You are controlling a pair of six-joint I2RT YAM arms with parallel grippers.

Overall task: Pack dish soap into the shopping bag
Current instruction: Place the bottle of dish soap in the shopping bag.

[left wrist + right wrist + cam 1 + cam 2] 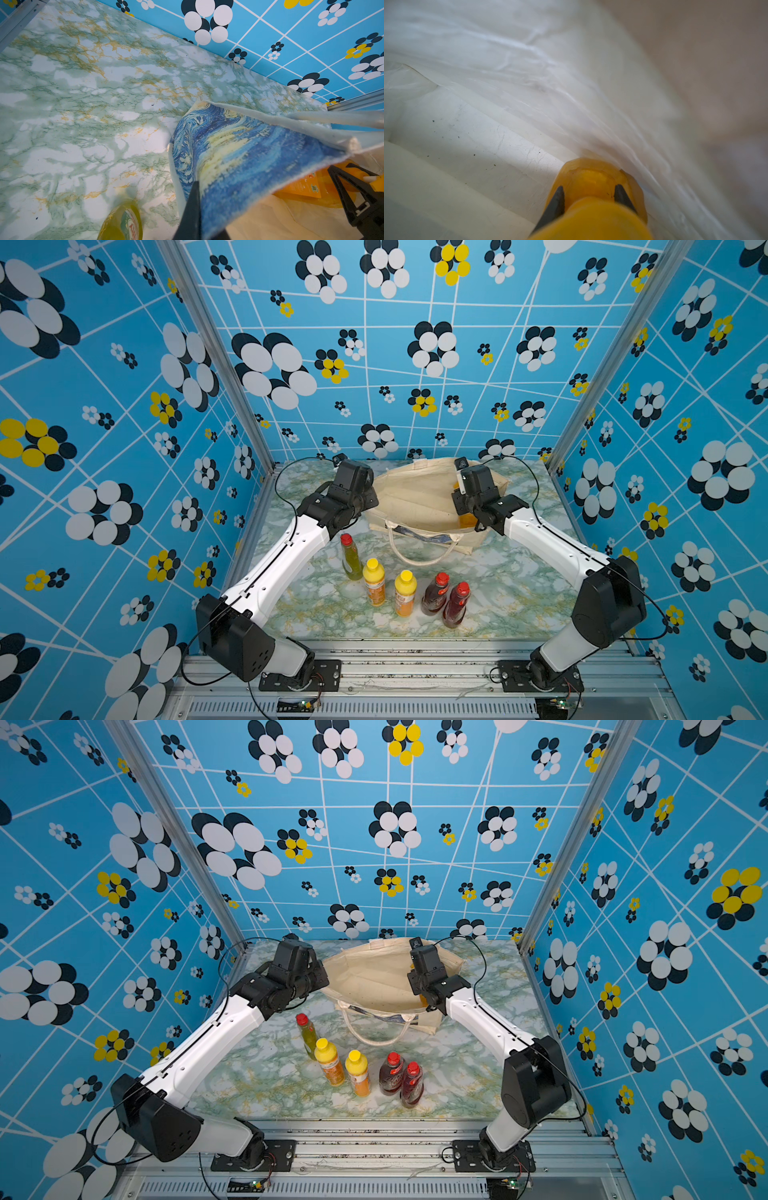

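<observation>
Trouble, if it comes, will likely start at the cloth. The left gripper (197, 186) is pinched shut on the rim of the shopping bag (411, 497), lifting that edge so the mouth gapes. The right gripper (589, 188) is down inside the bag, closed narrow around the neck of the big orange pump bottle (593, 168). Its base is close to the pale lining, though I cannot tell whether it rests there. If the pinch slips, the rim would sag onto the right arm and the mouth could fold over it. If the bottle is let go while leaning on the soft side wall, I'd expect it to topple. Jaws drawn back carelessly might also catch the lining and drag the whole bag. Five more bottles stand upright on the table (498, 593) in front of the bag: an olive-green bottle (351, 558), two yellow-capped bottles (373, 580) and two dark red bottles (435, 594). The green one is just beside the left arm, so a swing of that arm could knock it into its neighbours. The loop handle (419, 556) lying toward them could snag a passing bottle too.
</observation>
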